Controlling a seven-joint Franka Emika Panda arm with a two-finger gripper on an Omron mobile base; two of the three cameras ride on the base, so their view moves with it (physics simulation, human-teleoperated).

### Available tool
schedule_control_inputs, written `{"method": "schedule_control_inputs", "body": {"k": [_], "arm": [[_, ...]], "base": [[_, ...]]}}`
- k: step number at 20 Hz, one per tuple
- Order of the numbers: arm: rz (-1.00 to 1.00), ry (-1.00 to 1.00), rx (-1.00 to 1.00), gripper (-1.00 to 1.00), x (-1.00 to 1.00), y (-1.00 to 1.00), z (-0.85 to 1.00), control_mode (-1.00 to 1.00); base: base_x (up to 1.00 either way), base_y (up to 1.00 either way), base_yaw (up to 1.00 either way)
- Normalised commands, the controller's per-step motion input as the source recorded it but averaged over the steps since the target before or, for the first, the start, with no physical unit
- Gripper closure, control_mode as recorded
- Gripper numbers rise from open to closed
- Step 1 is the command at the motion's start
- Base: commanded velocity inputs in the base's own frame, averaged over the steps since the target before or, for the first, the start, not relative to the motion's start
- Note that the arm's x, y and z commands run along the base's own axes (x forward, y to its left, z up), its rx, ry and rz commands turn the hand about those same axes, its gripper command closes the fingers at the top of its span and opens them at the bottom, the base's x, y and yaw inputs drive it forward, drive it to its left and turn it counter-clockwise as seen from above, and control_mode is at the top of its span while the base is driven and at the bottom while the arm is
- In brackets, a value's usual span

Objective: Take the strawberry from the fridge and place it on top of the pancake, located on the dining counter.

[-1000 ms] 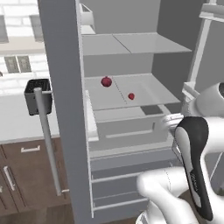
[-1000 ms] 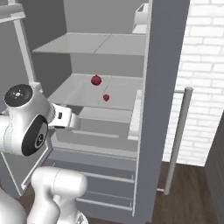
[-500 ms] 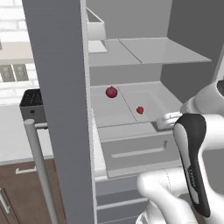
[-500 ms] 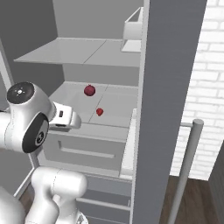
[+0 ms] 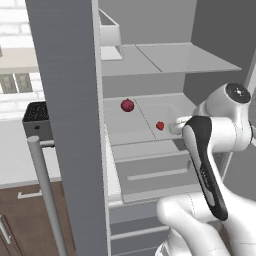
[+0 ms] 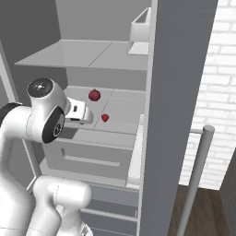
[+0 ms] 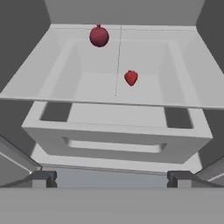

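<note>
White arm (image 5: 220, 125) (dark joints)

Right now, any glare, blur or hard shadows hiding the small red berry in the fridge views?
Left base view: flat, even rendered light, the tiny bright red strawberry crisp, no glare. Right base view: it is sharp too, beside the larger dark red round fruit, shading soft. Hand view: slightly softer, no blur hiding it on the pale grey fridge shelf.

You have open air between the gripper (image 7: 112, 177) and the fridge (image 5: 70, 100) shelf (image 7: 183, 94) ahead. On that shelf, the strawberry (image 7: 131, 78) sits clear all round; the dark red fruit (image 7: 99, 36) lies behind it to the left, well apart. The upper shelf (image 5: 165, 59) caps your headroom, and the drawer (image 7: 116, 133) juts below the strawberry's shelf.
</note>
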Motion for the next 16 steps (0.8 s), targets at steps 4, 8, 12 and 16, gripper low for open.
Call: {"method": "schedule_control_inputs", "body": {"k": [4,8,12,16], "arm": [[0.0,0.0,0.0,-1.0,0.48,-0.08,-0.22,-1.0],[0.0,0.0,0.0,-1.0,0.68,-0.01,-0.31,-1.0],[0.0,0.0,0.0,-1.0,0.65,-0.04,-0.22,-1.0],[0.0,0.0,0.0,-1.0,0.35,-0.16,-0.28,-1.0]], "base": [[0.0,0.0,0.0],[0.0,0.0,0.0],[0.0,0.0,0.0],[0.0,0.0,0.0]]}}
